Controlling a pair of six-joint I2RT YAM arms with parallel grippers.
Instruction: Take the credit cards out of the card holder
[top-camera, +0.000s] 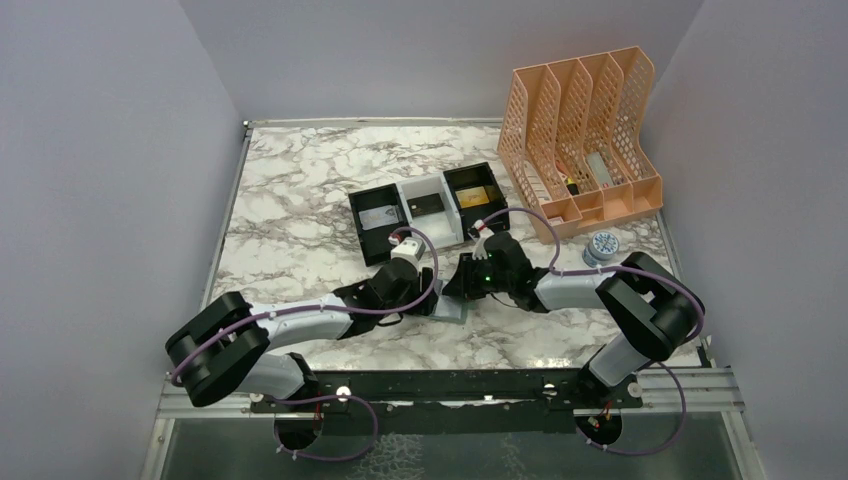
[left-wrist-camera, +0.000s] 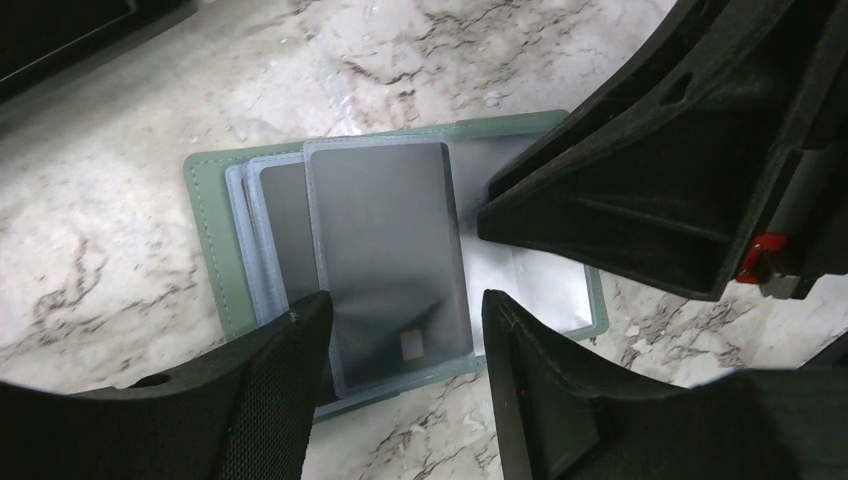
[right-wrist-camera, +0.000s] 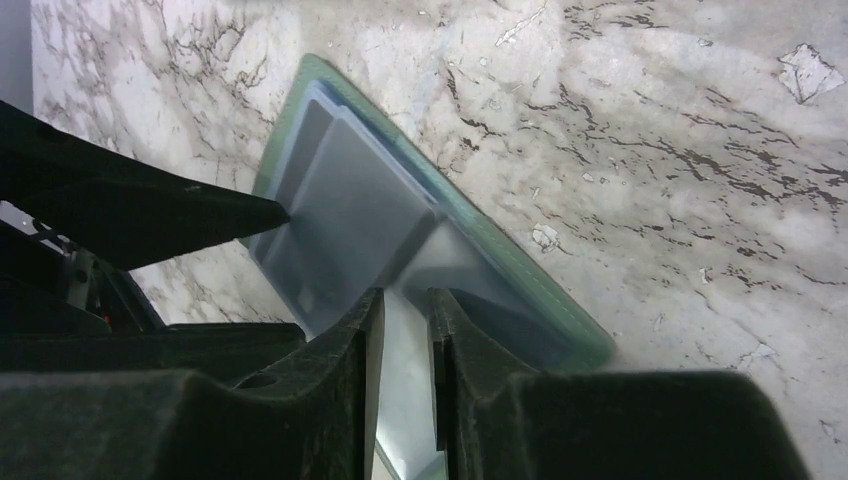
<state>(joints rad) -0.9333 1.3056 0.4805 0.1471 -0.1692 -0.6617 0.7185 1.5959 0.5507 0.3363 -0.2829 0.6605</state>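
From overhead, the card holder (top-camera: 455, 311) is lying on the marble table (top-camera: 300, 190), mostly buried under both arms. The black-and-white tray (top-camera: 420, 186) sits just behind it, and a peach file organizer (top-camera: 585, 140) is well off to its right. The left gripper (top-camera: 432, 300) comes in from its left and the right gripper (top-camera: 458, 287) from its right, tips nearly meeting over it.

Left wrist cam: the card holder's spread open, clear sleeves fanned out. The top sleeve has a dark credit card (left-wrist-camera: 385, 240) in it, with another dark one tucked beneath. Left jaws stand apart, one either side of that sleeve. Can't tell if they touch it.

Right wrist cam: the right jaws are nearly together, open a little over the card holder, pinching nothing.
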